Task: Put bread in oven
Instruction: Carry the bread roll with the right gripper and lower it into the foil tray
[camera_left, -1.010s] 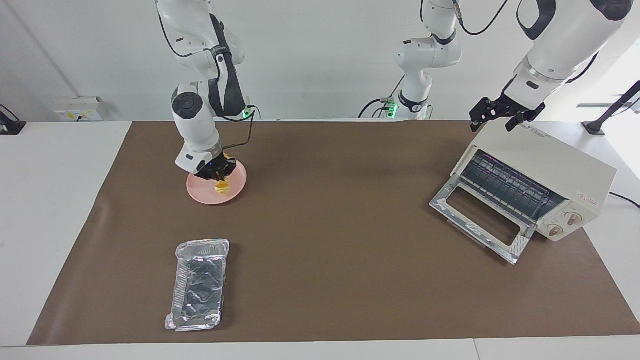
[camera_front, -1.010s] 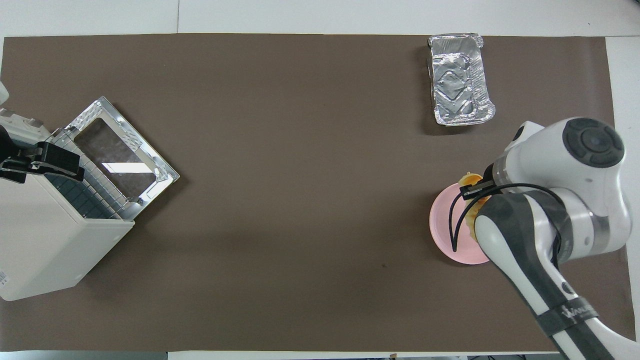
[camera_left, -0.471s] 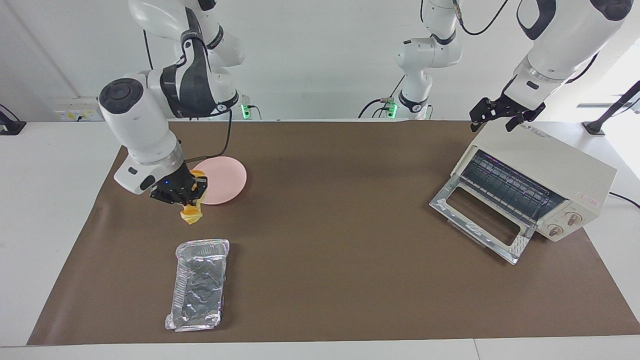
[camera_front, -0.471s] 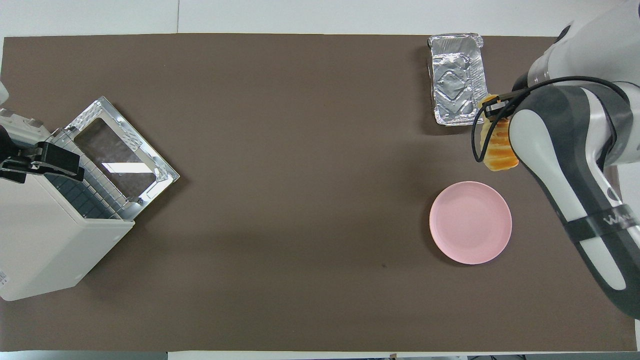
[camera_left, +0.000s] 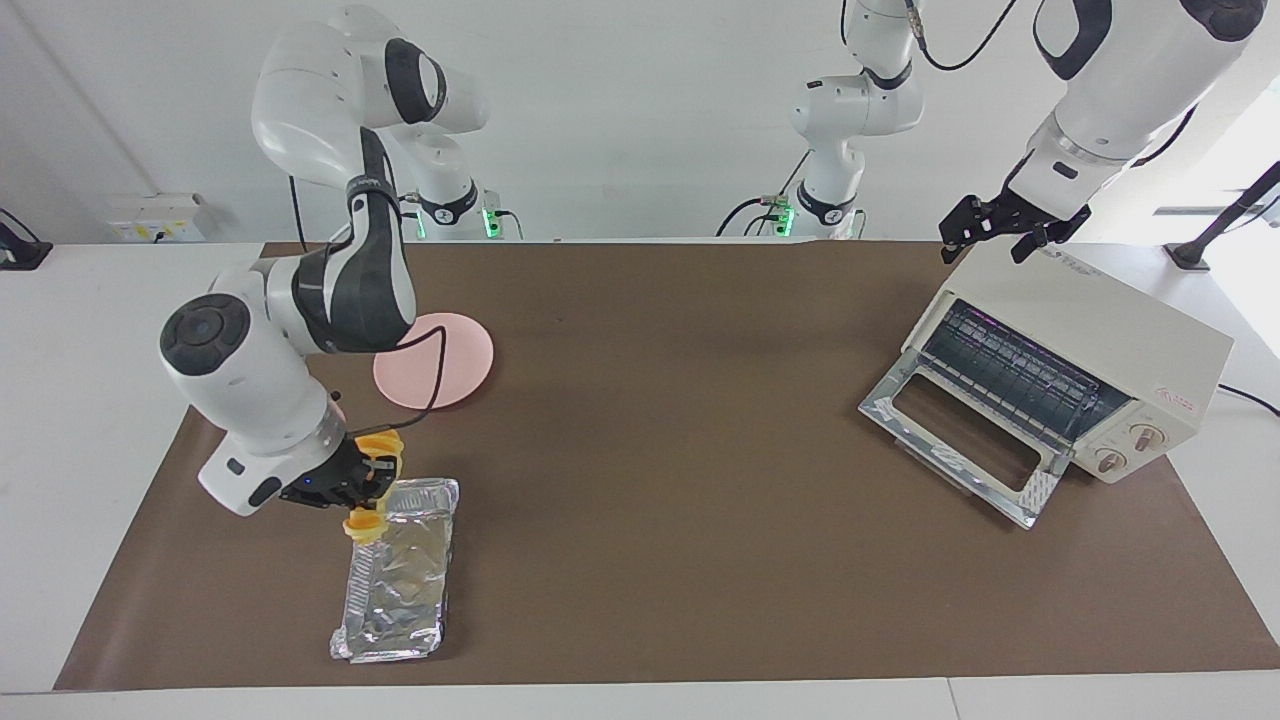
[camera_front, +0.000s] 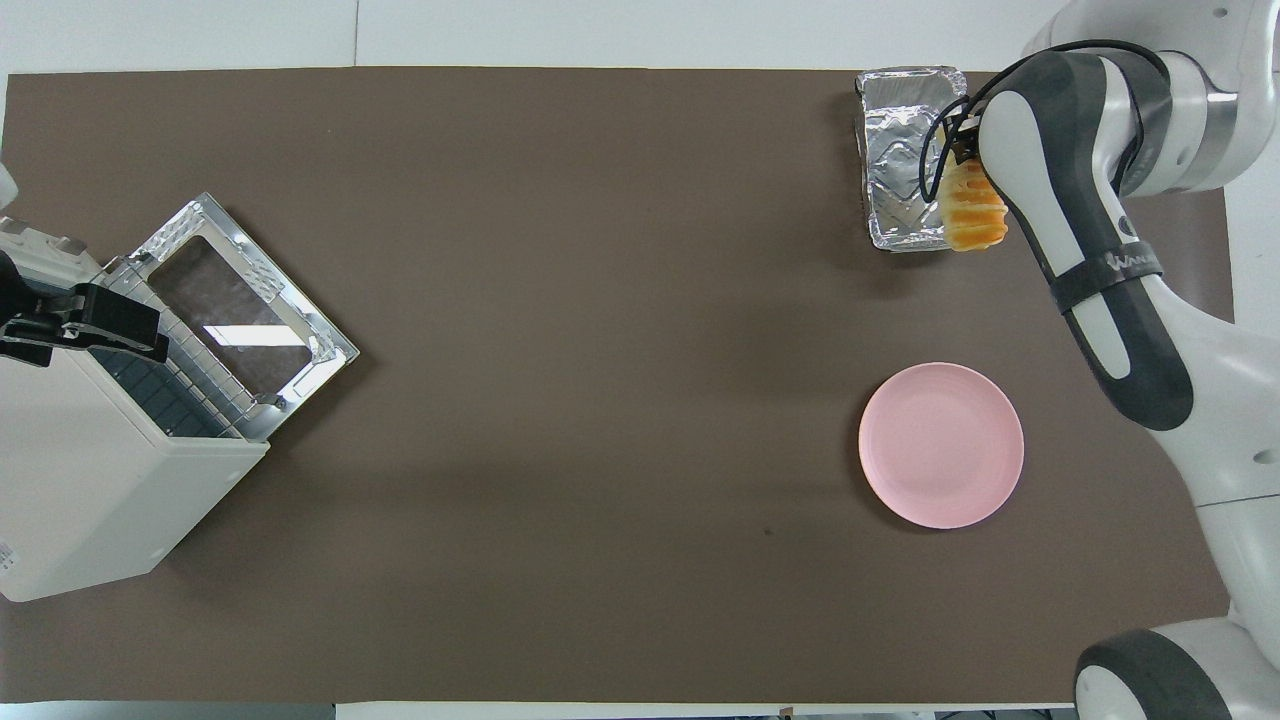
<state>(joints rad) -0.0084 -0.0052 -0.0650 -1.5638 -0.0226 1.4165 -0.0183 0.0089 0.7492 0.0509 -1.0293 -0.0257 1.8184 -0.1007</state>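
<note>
Over the foil tray's (camera_left: 395, 572) nearer end, we have the bread (camera_left: 368, 492) clamped in the right gripper (camera_left: 352, 490), mid-carry; next we judge it must go down into the tray, while the left gripper (camera_left: 1000, 232) waits spread wide above the open oven.

between the pink plate (camera_left: 434, 359) and the oven (camera_left: 1075, 365) you have a wide stretch of bare brown mat (camera_left: 680, 420). the oven's door (camera_left: 962, 438) lies dropped open onto the mat, jutting toward the table's middle, so its mouth is unblocked. the left gripper (camera_left: 995, 233) hangs over the oven's top edge nearest the robots. at the right arm's end, the foil tray (camera_left: 396, 572) takes up the mat.
</note>
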